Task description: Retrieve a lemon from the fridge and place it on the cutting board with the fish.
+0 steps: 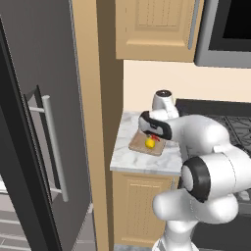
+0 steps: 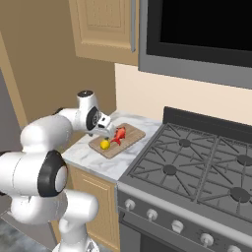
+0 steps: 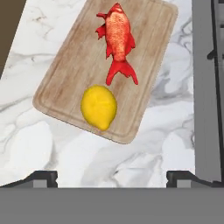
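The lemon [image 3: 99, 107] lies on the near end of the wooden cutting board [image 3: 70, 74], just below the tail of the red-orange fish [image 3: 118, 37] and not touching it. From the base views, the lemon [image 1: 149, 142] [image 2: 105, 144] and fish [image 1: 157, 138] [image 2: 119, 134] share the cutting board [image 1: 138, 146] [image 2: 130, 138] on the marble counter. My gripper [image 3: 113, 178] [image 1: 156, 132] [image 2: 109, 130] hovers just above the board, open, fingers wide apart and holding nothing. The grey steel fridge [image 1: 39, 108] stands at the left, its bar handle [image 1: 55, 147] facing me.
A marble countertop [image 3: 39, 144] [image 2: 93, 160] carries the board. A black gas stove [image 2: 197, 162] adjoins it on the right, with a microwave [image 2: 197, 34] above. Tan cabinets [image 1: 157, 27] hang overhead and a lower cabinet [image 1: 142, 206] sits beneath the counter.
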